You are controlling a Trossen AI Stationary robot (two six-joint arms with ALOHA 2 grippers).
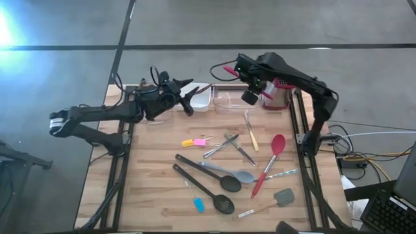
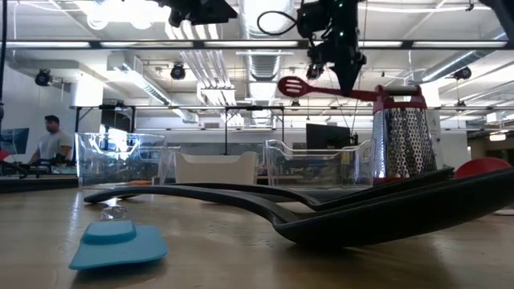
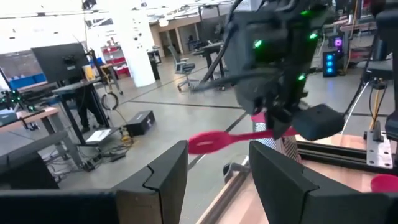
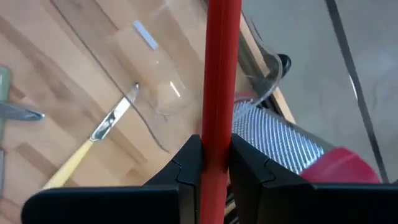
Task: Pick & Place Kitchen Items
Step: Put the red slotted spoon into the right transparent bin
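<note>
My right gripper [image 4: 214,163] hangs above the clear container [image 1: 231,99] at the table's far edge, shut on a red slotted spatula [image 2: 293,87]. The spatula lies about level in the air, beside the red-topped box grater [image 2: 401,140]. My left gripper [image 3: 217,180] is open and holds nothing; it stays raised near the white tray [image 1: 203,99], pointing level toward the right arm. Loose on the wood lie a red spoon [image 1: 276,146], a black slotted spoon, a solid black spoon, a grey spoon [image 1: 234,174], metal tongs [image 1: 224,144] and a blue piece [image 1: 198,205]. My right gripper pinches the spatula's red handle [image 4: 219,127] between its two fingers, roughly midway along it. The fingers [image 2: 349,79] come from above, pointing steeply down and lying across the handle. The spatula is lifted clear, its slotted head [image 2: 291,86] toward the left arm.
A yellow-handled knife [image 1: 251,136] lies near the container's front. A grey spatula [image 1: 283,197] and a teal-handled piece [image 1: 283,174] lie at the right front, a pink and yellow piece [image 1: 196,141] mid-table. A second clear bin [image 2: 120,156] stands at the back. A person [image 2: 52,144] sits far off.
</note>
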